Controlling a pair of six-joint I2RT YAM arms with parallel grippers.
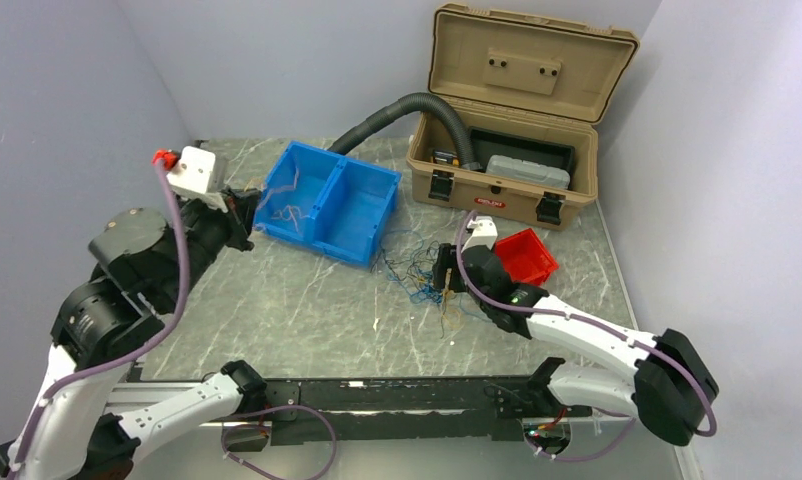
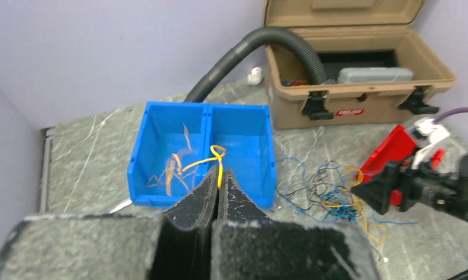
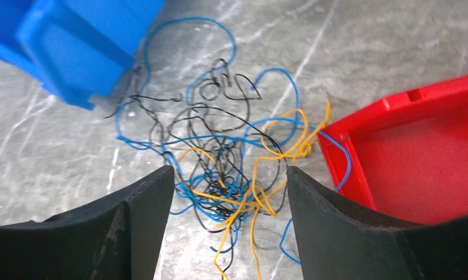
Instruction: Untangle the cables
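Far right on the grey, marble-veined table (image 1: 307, 310) stands a tan hard-plastic case (image 1: 497, 200), lid up, its red label too small to read. Left of it sits a two-compartment blue bin (image 1: 367, 205). Between it and a red bin (image 1: 527, 255), thin tangled cables (image 3: 226, 169) sprawl under the spread right gripper (image 3: 229, 175). At the blue bin's left edge the left gripper (image 2: 218, 178) pinches a yellow cable (image 2: 211, 158).

The left arm is folded high on its side, forearm reaching forward, its tool (image 2: 219, 174) pressed shut with a yellow cable (image 2: 203, 160) pinched between the fingertips. The right arm stretches low and inward, wrist tilted downward, its tool (image 3: 229, 175) hanging with both jaws well apart.
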